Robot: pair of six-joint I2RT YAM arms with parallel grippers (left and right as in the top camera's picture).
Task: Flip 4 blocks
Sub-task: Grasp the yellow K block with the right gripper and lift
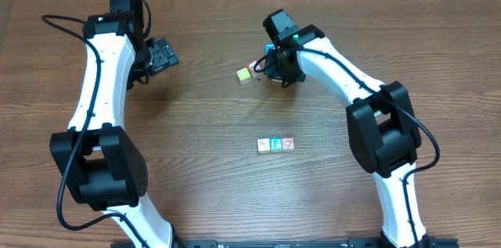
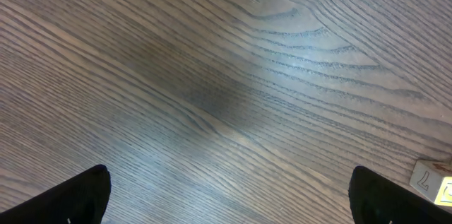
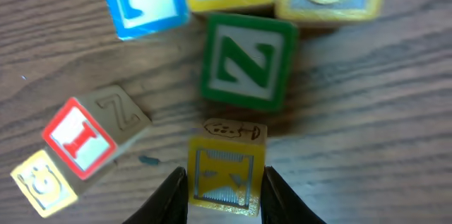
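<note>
Fingers either side of yellow block, contact unclear

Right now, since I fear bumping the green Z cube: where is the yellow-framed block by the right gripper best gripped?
Grip the yellow-framed block by its two side faces, coming from the near side: both are free, while the green Z cube sits just beyond its far face. The right gripper pinches there.

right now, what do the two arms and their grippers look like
Both the left arm and right arm have white link shells with chunky black joint housings, and a thin black cable loops along each. A small green light shows on the right arm. The left gripper and right gripper are black, with smooth dark fingers.
</note>
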